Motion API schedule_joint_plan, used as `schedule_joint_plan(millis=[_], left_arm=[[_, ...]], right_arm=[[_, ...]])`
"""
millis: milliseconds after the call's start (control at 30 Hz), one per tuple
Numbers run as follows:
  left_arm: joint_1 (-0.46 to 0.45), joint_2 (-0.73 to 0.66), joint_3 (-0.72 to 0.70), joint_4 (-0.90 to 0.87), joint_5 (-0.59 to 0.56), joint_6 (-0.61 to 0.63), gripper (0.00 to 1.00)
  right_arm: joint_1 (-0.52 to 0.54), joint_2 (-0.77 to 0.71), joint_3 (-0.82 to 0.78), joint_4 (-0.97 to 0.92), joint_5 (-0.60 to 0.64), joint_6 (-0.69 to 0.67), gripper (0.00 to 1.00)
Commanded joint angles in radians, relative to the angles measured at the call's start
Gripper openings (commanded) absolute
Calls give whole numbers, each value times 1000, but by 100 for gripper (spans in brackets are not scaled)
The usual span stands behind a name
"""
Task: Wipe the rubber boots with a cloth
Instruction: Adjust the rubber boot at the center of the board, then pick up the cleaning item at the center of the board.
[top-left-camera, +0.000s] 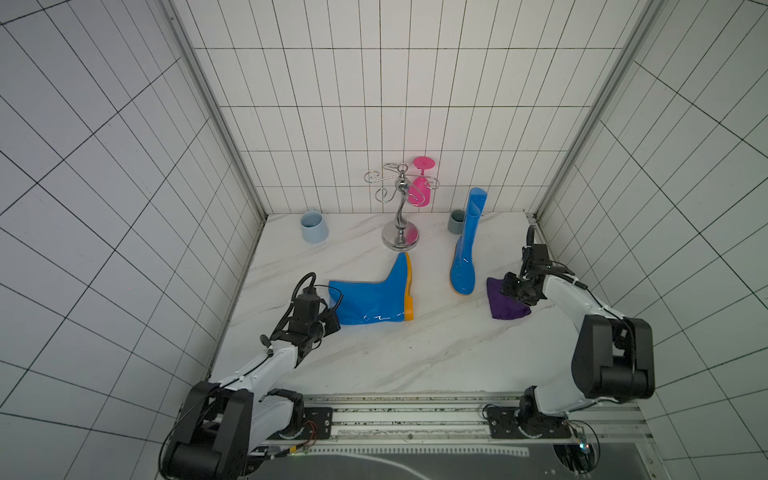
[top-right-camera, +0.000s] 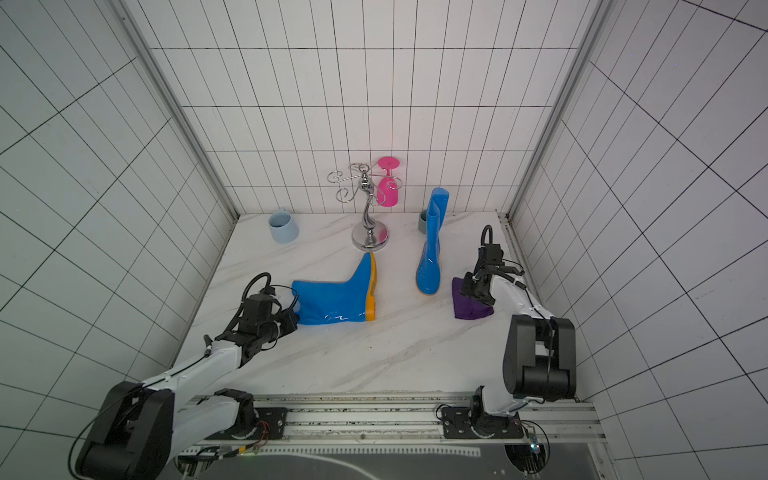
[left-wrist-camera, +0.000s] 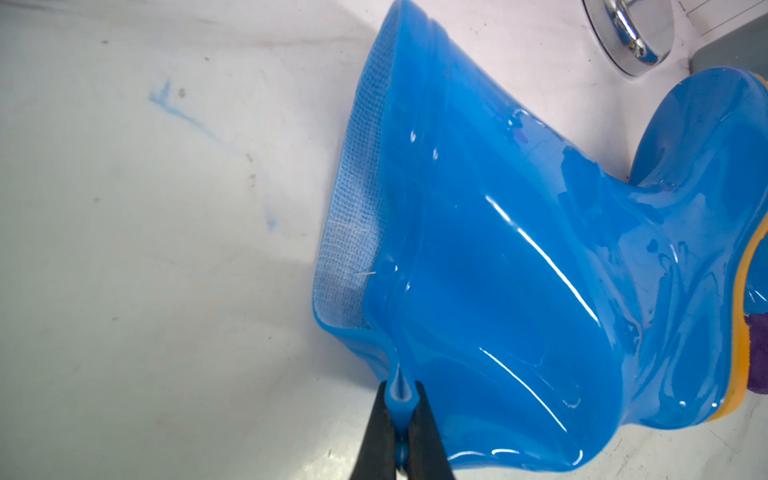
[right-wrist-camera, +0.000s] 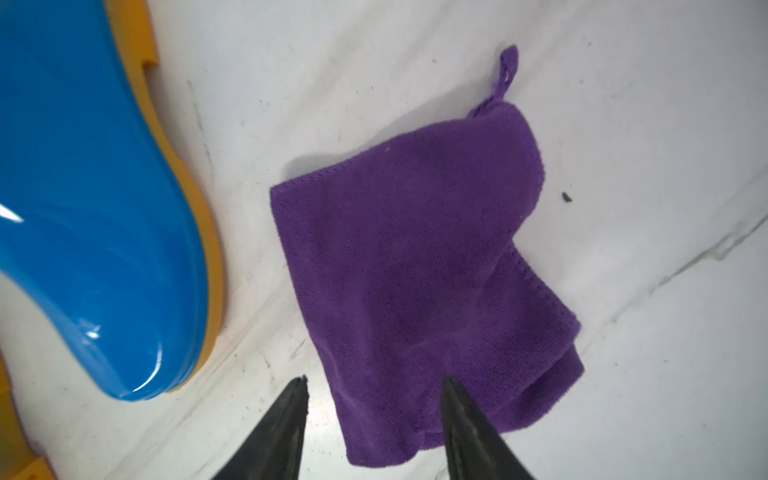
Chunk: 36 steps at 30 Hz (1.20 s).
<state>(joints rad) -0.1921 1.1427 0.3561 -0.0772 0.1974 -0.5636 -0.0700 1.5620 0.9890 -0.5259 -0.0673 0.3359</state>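
Note:
One rubber boot (top-left-camera: 370, 299) (top-right-camera: 332, 301) lies on its side at the table's left, orange sole facing right. My left gripper (left-wrist-camera: 401, 399) is shut on a pinched fold of its shaft rim (left-wrist-camera: 395, 382). The second rubber boot (top-left-camera: 467, 249) (top-right-camera: 432, 249) stands upright at the right, toe towards the front. The purple cloth (top-left-camera: 505, 309) (right-wrist-camera: 415, 249) lies crumpled on the table just right of that boot's toe (right-wrist-camera: 95, 187). My right gripper (right-wrist-camera: 375, 382) hangs open over the cloth's edge, one fingertip over the fabric, the other over bare table, holding nothing.
A chrome hook stand (top-left-camera: 400, 239) with a pink glass (top-left-camera: 417, 193) hanging on it stands at the back middle. A light-blue cup (top-left-camera: 313, 226) sits back left, a grey cup (top-left-camera: 456, 222) behind the upright boot. Tiled walls close three sides.

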Motion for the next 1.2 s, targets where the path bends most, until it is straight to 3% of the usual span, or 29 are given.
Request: schedule_joint_plan(millis=[0, 167, 300, 400, 500, 533, 667, 767, 867, 1167], left_arm=[[2, 20, 36, 59, 60, 23, 18], [8, 10, 40, 27, 44, 15, 36], [13, -18, 55, -33, 40, 9, 45], [15, -76, 65, -93, 22, -2, 53], [17, -151, 89, -179, -22, -7, 59], [18, -174, 97, -208, -43, -10, 61], [19, -228, 114, -237, -133, -28, 68], [37, -211, 80, -105, -145, -66, 71], [82, -117, 75, 5, -78, -85, 71], [106, 206, 159, 245, 74, -102, 50]], right_arm=[[10, 50, 41, 9, 52, 11, 55], [12, 141, 42, 37, 71, 11, 56], [12, 188, 19, 72, 52, 9, 46], [12, 205, -6, 92, 48, 3, 33], [11, 198, -30, 110, 51, 0, 2], [12, 189, -39, 119, 49, 0, 0], [11, 143, -60, 141, 21, 2, 0], [13, 91, -64, 136, -2, -10, 0], [12, 17, -67, 113, -7, -27, 0], [39, -151, -31, 28, -67, -60, 0]])
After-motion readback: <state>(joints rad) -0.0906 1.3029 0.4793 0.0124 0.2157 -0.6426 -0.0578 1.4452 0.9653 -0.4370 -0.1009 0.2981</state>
